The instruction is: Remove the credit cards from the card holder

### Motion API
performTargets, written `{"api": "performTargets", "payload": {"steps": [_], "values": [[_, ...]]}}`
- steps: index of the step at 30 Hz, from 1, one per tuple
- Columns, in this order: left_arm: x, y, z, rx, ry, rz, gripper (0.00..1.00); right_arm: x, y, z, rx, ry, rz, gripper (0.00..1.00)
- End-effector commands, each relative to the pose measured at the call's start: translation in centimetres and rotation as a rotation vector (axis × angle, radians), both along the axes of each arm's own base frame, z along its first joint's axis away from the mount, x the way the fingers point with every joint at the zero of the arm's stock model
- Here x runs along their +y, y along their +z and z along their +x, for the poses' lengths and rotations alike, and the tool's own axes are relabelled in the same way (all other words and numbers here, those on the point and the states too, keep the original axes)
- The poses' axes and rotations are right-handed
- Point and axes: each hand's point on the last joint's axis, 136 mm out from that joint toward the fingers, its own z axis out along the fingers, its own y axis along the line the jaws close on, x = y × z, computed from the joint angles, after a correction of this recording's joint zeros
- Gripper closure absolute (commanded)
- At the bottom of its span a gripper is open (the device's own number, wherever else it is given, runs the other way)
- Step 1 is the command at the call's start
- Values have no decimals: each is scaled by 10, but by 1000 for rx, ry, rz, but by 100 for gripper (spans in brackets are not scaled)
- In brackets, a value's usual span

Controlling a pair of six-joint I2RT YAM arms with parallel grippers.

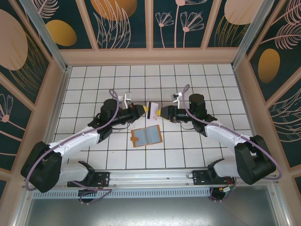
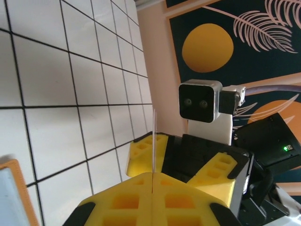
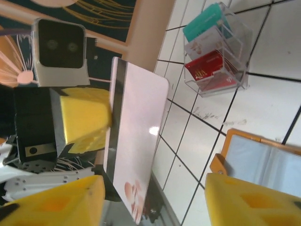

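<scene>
L pincer (image 1: pixel 143 111) clamps pale card (image 3: pixel 136 141) by edge, R pincer (image 1: pixel 158 113) open around far edge, holder (image 1: pixel 146 136) apart.

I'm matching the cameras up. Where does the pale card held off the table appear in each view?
Top external: pale card mid-picture, just beyond the card holder.
Left wrist: thin edge-on line rising from the left claw.
Right wrist: broad face, left of centre.
Shared landmark: the orange card holder.

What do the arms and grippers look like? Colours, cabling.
Matching pair: left arm and right arm have white links, black joint housings, a purple cable looped along each. The left gripper and right gripper have blocky yellow fingers with square pockets on black bodies. Boxy pale-grey two-lens camera at each wrist.
</scene>
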Motion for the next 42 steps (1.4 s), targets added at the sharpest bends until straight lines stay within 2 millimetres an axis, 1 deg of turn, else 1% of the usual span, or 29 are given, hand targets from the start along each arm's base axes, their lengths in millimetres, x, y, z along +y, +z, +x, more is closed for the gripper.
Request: {"api": "performTargets", "payload": {"steps": [1, 2, 6, 8, 9, 10, 14, 19, 22, 27, 31, 34, 36, 40, 42], "values": [[11, 7, 4, -76, -7, 129, 100, -7, 7, 3, -48, -21, -1, 30], [14, 4, 6, -87, -7, 185, 100, -9, 8, 3, -54, -25, -2, 28], [31, -6, 13, -139, -12, 427, 100, -14, 13, 6, -93, -52, -22, 9], [40, -10, 19, -171, -20, 544, 100, -16, 14, 7, -106, -63, -32, 3], [45, -15, 18, -182, -38, 602, 100, -16, 14, 8, -110, -64, -37, 1], [49, -11, 22, -217, -40, 658, 100, -17, 14, 8, -112, -65, -39, 1], [74, -16, 32, -311, -41, 883, 100, -19, 14, 8, -122, -65, -48, 1], [97, -26, 34, -437, -133, 1123, 100, -25, 16, 8, -149, -89, -53, 1], [109, -33, 34, -495, -195, 1237, 100, -29, 14, 9, -151, -105, -57, 1], [117, -42, 35, -619, -319, 1379, 100, -30, 13, 9, -150, -105, -56, 1], [126, -45, 46, -704, -352, 1485, 100, -31, 11, 10, -150, -110, -59, 1], [136, -51, 58, -735, -366, 1564, 100, -32, 6, 11, -139, -115, -67, 1], [139, -55, 64, -744, -378, 1590, 100, -31, 5, 11, -135, -114, -68, 1], [143, -54, 79, -767, -367, 1601, 100, -32, 3, 12, -131, -121, -71, 1], [143, -58, 82, -770, -386, 1605, 100, -33, 1, 13, -128, -129, -77, 1]]}}
